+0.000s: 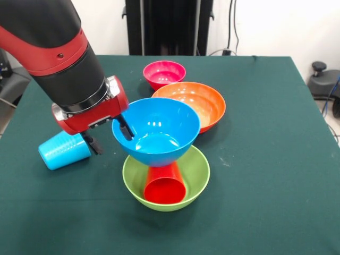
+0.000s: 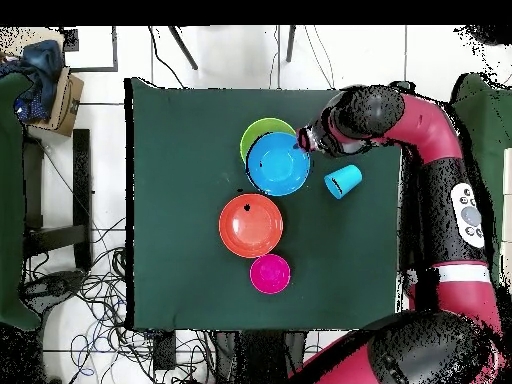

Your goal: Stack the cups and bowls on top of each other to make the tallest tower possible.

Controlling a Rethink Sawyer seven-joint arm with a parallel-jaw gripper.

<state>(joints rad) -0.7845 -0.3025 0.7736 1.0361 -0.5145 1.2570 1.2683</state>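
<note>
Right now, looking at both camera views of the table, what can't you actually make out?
- Whether the glossy blue plastic bowl touches the red plastic cup lying in the lime green bowl: front view, the blue bowl hides it.
- The red cup: overhead, hidden under the blue bowl.
- The green bowl's near part: overhead, the blue bowl covers it.
- The gripper: overhead, hidden by the arm.
</note>
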